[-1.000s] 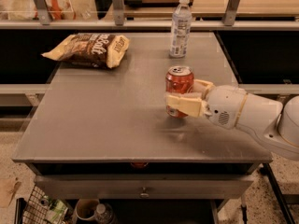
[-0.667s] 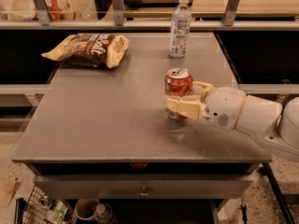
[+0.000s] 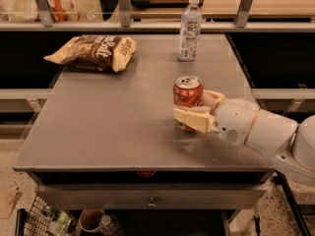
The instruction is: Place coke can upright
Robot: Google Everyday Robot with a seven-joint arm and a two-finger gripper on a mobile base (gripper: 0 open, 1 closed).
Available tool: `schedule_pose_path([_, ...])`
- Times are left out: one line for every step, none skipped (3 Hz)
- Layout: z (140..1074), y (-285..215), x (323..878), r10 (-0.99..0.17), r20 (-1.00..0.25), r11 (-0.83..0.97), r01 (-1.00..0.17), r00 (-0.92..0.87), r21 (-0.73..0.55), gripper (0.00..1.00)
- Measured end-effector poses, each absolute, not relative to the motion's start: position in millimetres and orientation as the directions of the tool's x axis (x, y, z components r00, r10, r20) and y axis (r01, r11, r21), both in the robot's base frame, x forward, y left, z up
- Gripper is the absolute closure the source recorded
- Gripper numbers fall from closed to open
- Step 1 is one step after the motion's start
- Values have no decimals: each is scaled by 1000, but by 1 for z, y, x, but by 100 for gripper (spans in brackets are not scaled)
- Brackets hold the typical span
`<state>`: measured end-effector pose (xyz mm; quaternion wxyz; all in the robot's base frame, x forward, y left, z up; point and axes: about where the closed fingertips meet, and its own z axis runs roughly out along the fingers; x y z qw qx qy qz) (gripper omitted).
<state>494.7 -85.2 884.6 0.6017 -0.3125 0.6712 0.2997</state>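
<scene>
My claw (image 3: 191, 107) is clamped on the can (image 3: 187, 89), one finger across its front and the other behind it. The can is upright a little right of the desk's (image 3: 98, 132) middle. A bottle (image 3: 190, 28) stands by the back edge and a bag (image 3: 96, 53) lies toward the back left corner.

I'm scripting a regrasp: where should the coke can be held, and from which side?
Grip the coke can across its mid-body, level from the view's right: it stands upright on the table, so its straight sides suit parallel jaws. The gripper is there, shut around its lower half.
</scene>
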Motion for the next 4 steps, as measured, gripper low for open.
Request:
schedule_pose_path([879,-85,491,-12,-997,645,-763,-75,49,100])
schedule_pose_path([875,-85,490,6,-998,650,-758,-67,55,100])
schedule_pose_path([870,-82,491,-2,-996,659,-750,-89,66,100])
schedule_pose_path([871,-80,491,-2,-996,656,-752,-87,64,82])
